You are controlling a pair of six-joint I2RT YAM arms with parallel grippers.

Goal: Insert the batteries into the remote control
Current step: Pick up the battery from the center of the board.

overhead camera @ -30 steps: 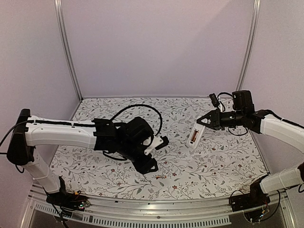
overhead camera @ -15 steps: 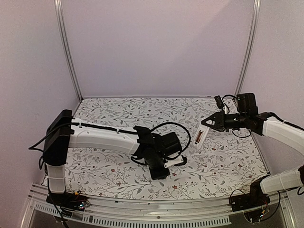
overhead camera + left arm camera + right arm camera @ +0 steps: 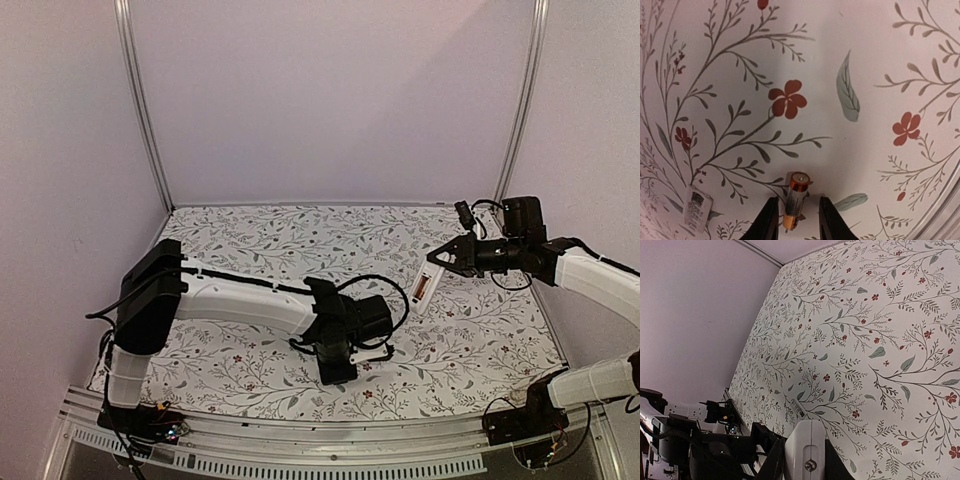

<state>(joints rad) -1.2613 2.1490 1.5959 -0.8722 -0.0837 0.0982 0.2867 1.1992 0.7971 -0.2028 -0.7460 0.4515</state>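
One battery (image 3: 794, 201), a slim gold-and-copper cylinder, lies on the flowered cloth. My left gripper (image 3: 797, 200) points down over it, open, with a finger on each side. A narrow gap shows at the left finger (image 3: 767, 220) and a wider one at the right finger. In the top view the left gripper (image 3: 339, 374) hides that battery. My right gripper (image 3: 447, 260) is shut on the white remote control (image 3: 424, 287) and holds it tilted in the air at the right. The right wrist view shows the remote control (image 3: 807, 447) from its end, with a metal contact in its recess.
A small white printed piece (image 3: 696, 205) lies flat on the cloth left of the battery. It also shows in the right wrist view as a narrow printed piece (image 3: 799, 410). The table's metal front rail (image 3: 330, 440) runs just in front of the left gripper. Pale walls enclose the table.
The left arm has swung right and down toward the near edge, over the battery, and its jaws have narrowed. The right arm has carried the remote control slightly right.
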